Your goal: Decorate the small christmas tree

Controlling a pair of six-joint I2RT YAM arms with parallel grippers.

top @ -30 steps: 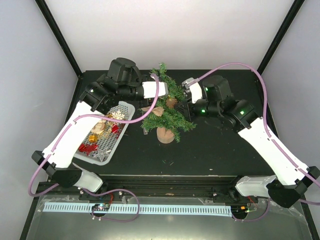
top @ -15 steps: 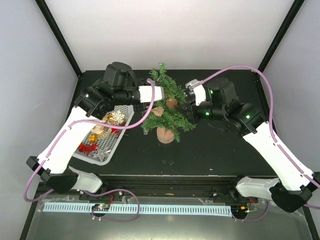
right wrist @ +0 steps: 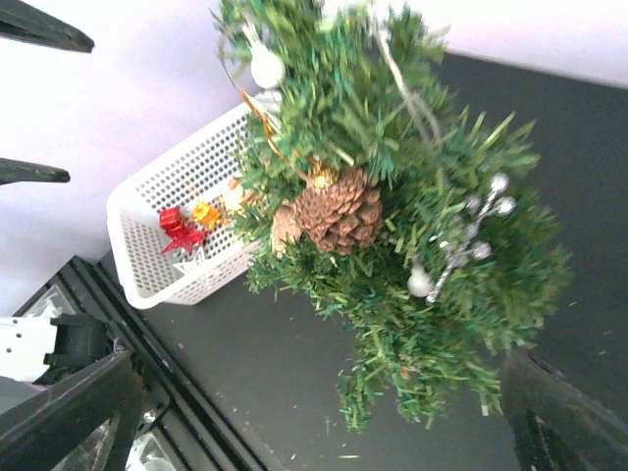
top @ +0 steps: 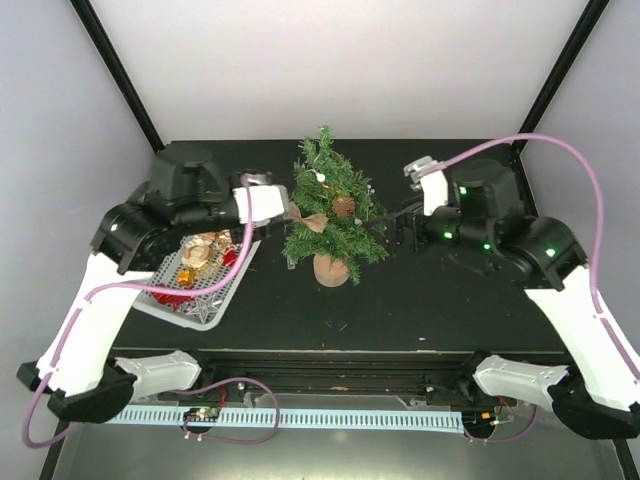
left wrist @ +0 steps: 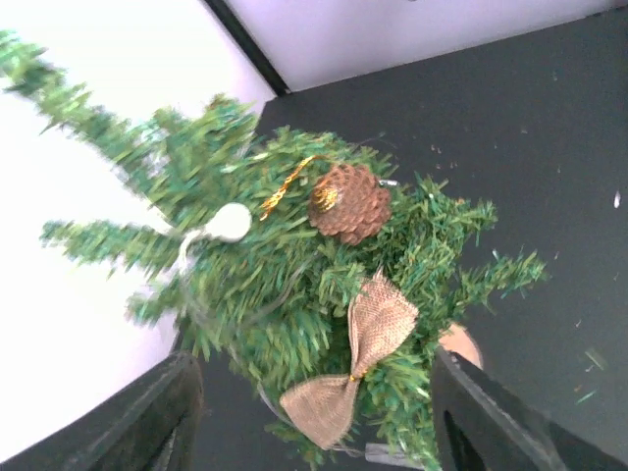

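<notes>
The left gripper (left wrist: pixel 312 388) and right gripper (right wrist: pixel 314 392) flank the small christmas tree (top: pixel 345 237); both open and empty.

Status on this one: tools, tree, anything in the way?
Both open: left tool, right tool, nothing gripped. The small christmas tree upright, wearing pinecone, burlap bow, silver sprig. A white basket beside it, not blocking.

place: robot lab cell | evidence: white enclosure walls (top: pixel 350 70), black table (top: pixel 430 300)
</notes>
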